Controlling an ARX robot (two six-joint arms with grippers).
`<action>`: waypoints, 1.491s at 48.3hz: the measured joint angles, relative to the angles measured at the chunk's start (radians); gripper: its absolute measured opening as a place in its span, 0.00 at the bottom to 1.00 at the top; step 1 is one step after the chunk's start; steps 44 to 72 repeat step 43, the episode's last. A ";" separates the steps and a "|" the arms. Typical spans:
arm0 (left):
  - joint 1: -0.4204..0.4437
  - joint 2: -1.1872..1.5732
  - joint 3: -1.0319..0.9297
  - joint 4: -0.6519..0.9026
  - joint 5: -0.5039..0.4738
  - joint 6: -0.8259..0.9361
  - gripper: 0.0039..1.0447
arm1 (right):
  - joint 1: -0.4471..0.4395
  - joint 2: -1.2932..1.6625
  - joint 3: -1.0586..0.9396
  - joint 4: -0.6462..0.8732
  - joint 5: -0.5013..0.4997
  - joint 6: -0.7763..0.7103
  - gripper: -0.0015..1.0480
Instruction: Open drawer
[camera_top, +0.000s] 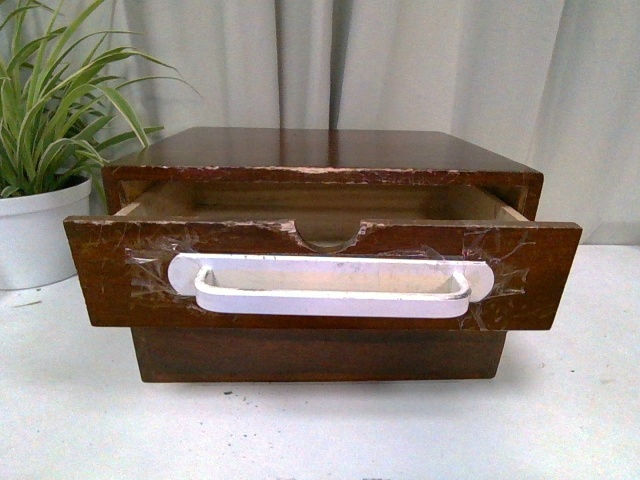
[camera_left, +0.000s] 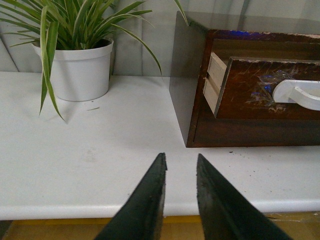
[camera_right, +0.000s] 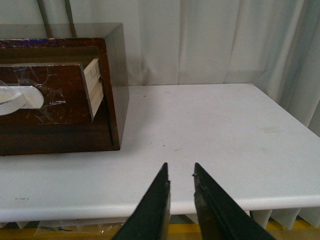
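No writing or label can be read anywhere. At 9 o'clock in the front view, a white pot (camera_top: 35, 235) holds a green plant (camera_top: 60, 95). The drawer (camera_top: 320, 275) is seen at centre, pulled partly out of a dark wooden cabinet (camera_top: 320, 150) on the white table (camera_top: 560, 420); its inside appears bare. Its scuffed brown front carries a white handle (camera_top: 330, 285) under clear tape, with a half-round notch at 12 o'clock. The left gripper (camera_left: 180, 165) and right gripper (camera_right: 181, 172) are each parted by a narrow gap, nothing held, apart from the drawer.
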 joint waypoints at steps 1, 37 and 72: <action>0.000 0.000 0.000 0.000 0.000 0.000 0.24 | 0.000 0.000 0.000 0.000 0.000 0.000 0.19; 0.000 0.000 0.000 0.000 0.000 0.002 0.94 | 0.000 0.000 0.000 0.000 0.000 0.001 0.91; 0.000 0.000 0.000 0.000 0.000 0.002 0.94 | 0.000 0.000 0.000 0.000 0.000 0.001 0.91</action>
